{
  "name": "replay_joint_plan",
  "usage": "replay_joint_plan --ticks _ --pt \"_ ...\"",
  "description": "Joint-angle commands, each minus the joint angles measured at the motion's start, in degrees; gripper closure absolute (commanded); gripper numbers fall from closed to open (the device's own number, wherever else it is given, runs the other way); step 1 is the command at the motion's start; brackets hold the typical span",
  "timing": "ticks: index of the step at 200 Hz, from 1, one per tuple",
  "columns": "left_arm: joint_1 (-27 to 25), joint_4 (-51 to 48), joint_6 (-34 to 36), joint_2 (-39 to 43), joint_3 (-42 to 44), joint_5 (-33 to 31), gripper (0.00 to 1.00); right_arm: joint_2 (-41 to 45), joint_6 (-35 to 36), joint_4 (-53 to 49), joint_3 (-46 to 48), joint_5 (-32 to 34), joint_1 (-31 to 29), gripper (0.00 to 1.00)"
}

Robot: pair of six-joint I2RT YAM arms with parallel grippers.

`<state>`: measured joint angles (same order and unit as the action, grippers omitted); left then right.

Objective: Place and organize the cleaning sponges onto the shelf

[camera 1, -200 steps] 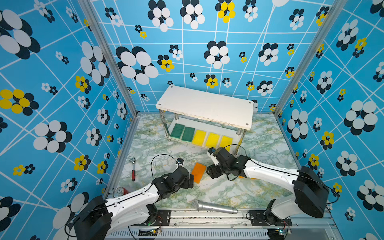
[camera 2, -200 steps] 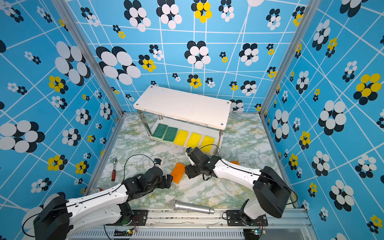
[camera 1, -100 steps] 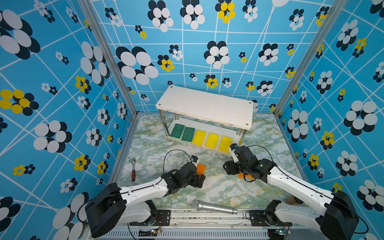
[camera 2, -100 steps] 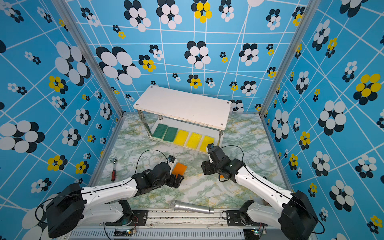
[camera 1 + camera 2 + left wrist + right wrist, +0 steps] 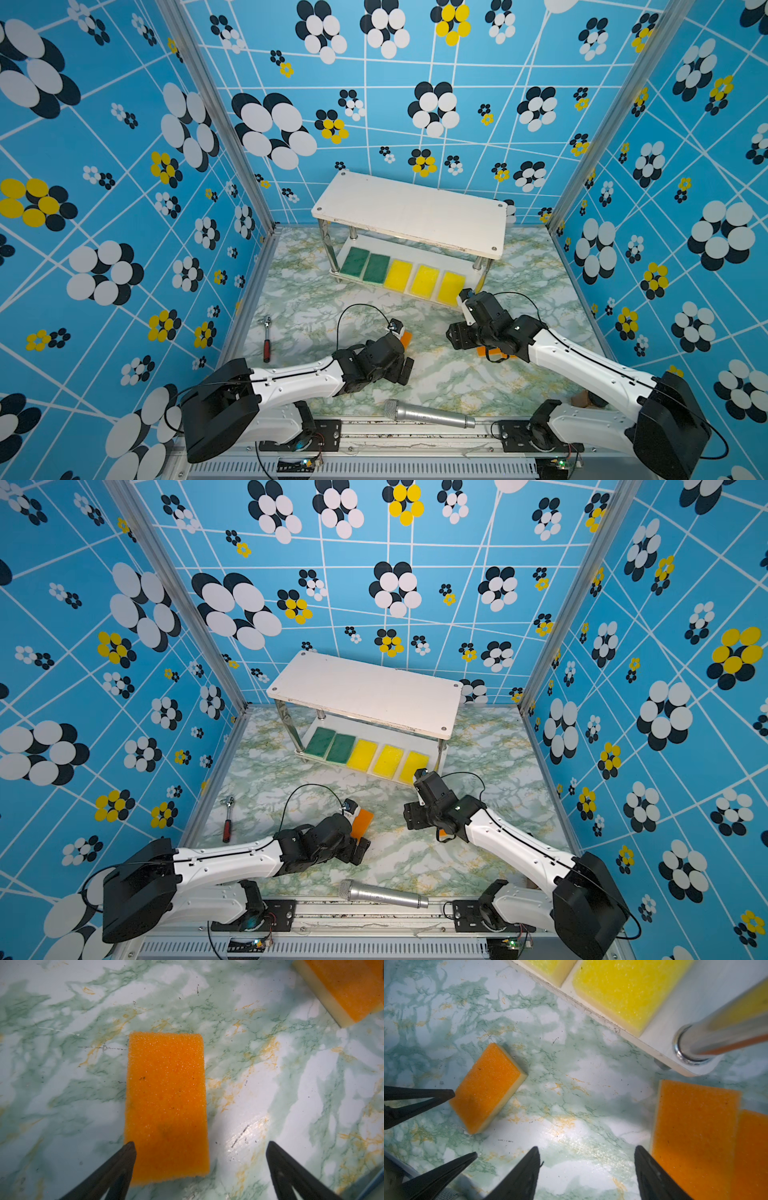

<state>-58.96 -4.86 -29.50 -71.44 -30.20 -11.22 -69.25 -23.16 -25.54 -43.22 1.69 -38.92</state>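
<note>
Looking down on a green-veined marble table (image 5: 316,299), we find the left claw (image 5: 200,1144) spread wide and holding nothing, low over the near end of a flat orange foam sponge (image 5: 166,1095) that lies on the table. Behind it, a two-tier white-board shelf with metal posts (image 5: 411,212) carries on its lower board two dark green sponges (image 5: 355,261), then three yellow sponges (image 5: 424,280), side by side. Further right, the right claw (image 5: 587,1148) hangs parted and empty above bare table, just beside two overlapping orange sponges (image 5: 695,1126) near the shelf's front corner.
</note>
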Motion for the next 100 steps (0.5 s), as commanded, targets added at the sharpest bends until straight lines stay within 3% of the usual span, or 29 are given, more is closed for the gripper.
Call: replay_joint_plan --ticks 1,32,100 --pt "-0.1 -4.3 0.5 3.0 -2.7 -3.2 0.01 -0.7 -0.2 0.1 -0.6 -0.9 0.3 0.26" --pt "1.0 -4.7 1.1 4.4 -2.1 -3.2 0.01 -1.7 -0.3 0.8 -0.9 -1.4 0.3 0.26" --pt "3.0 0.7 1.0 -0.7 1.9 -0.7 0.01 -3.8 0.0 1.1 -2.0 -1.9 0.4 0.26"
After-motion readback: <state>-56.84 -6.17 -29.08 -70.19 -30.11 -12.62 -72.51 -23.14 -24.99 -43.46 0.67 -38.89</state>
